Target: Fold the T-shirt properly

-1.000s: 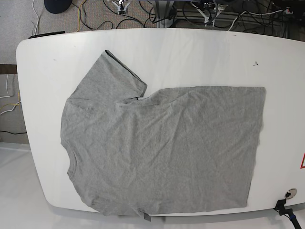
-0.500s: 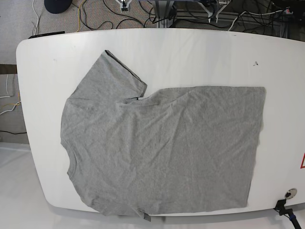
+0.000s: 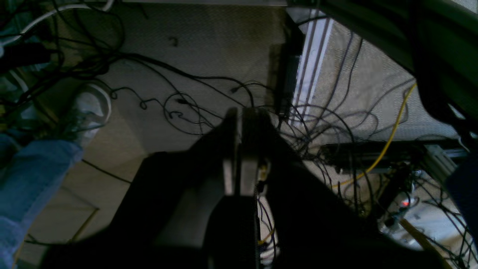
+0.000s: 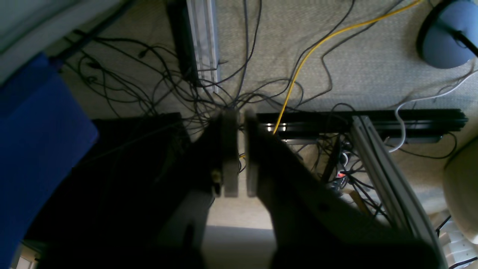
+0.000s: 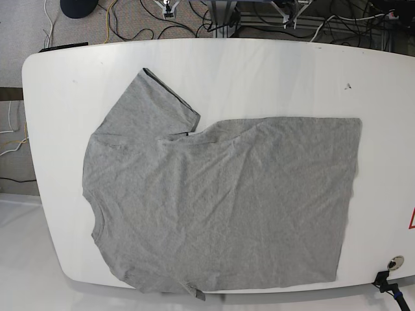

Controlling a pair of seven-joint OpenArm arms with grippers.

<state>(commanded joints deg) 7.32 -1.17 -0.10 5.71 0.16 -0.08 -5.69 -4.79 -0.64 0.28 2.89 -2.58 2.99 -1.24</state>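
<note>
The T-shirt (image 5: 220,207), heather grey and wrinkled, lies spread flat on the white table (image 5: 272,78). One sleeve points to the far left, the straight hem is at the right, and a bit of fabric hangs over the near edge. No lettering shows. Both arms are pulled back behind the table's far edge. My left gripper (image 3: 239,112) is shut over the floor, fingers pressed together and holding nothing. My right gripper (image 4: 241,112) is shut too, with a thin slit between its pads, nothing in it. Neither is near the shirt.
Tangled cables (image 4: 239,86) and aluminium frame rails (image 4: 377,157) cover the floor behind the table. A person's jeans leg and shoe (image 3: 86,108) appear in the left wrist view. A round metal port (image 5: 394,262) sits at the table's near right corner.
The shirt has not moved. The arm tips at the far edge have drawn slightly further out of the base view.
</note>
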